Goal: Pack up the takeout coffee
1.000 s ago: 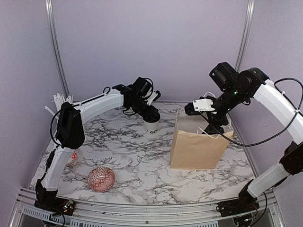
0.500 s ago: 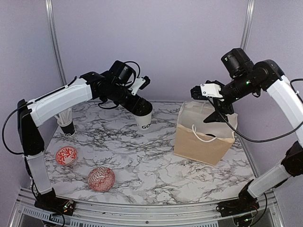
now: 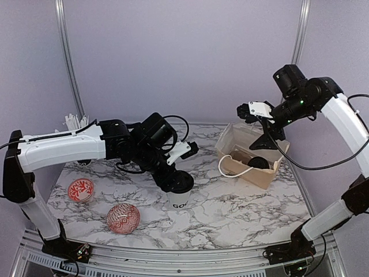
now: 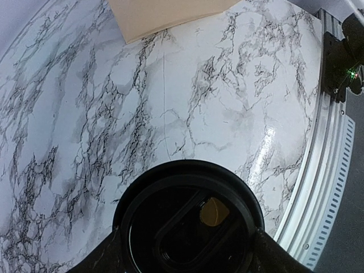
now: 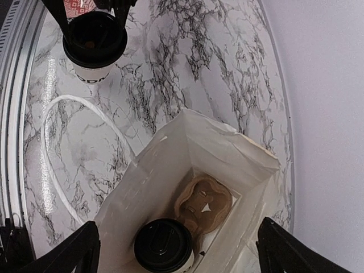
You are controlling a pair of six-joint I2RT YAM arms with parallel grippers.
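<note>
My left gripper (image 3: 179,186) is shut on a white "GOOD" cup (image 3: 181,202) by its black lid (image 4: 187,219), holding it upright at the table's front centre, well above the marble. The cup also shows in the right wrist view (image 5: 94,42). My right gripper (image 3: 260,124) hangs open over the mouth of the tan paper bag (image 3: 248,154). Inside the bag, the brown carrier (image 5: 205,205) holds a second lidded cup (image 5: 165,245) in one slot. The other slot is empty. The right fingers (image 5: 74,250) stand wide apart and hold nothing.
Two red-and-white patterned bowls (image 3: 81,189) (image 3: 123,217) sit at the front left. White sticks (image 3: 72,122) poke up behind the left arm. The bag's white handle (image 5: 57,142) loops out over the table. The metal front rail (image 4: 330,142) runs close to the held cup.
My left arm has brought the cup from the back centre to the front centre. The bag now leans, so its inside shows from above. My right gripper has barely moved.
</note>
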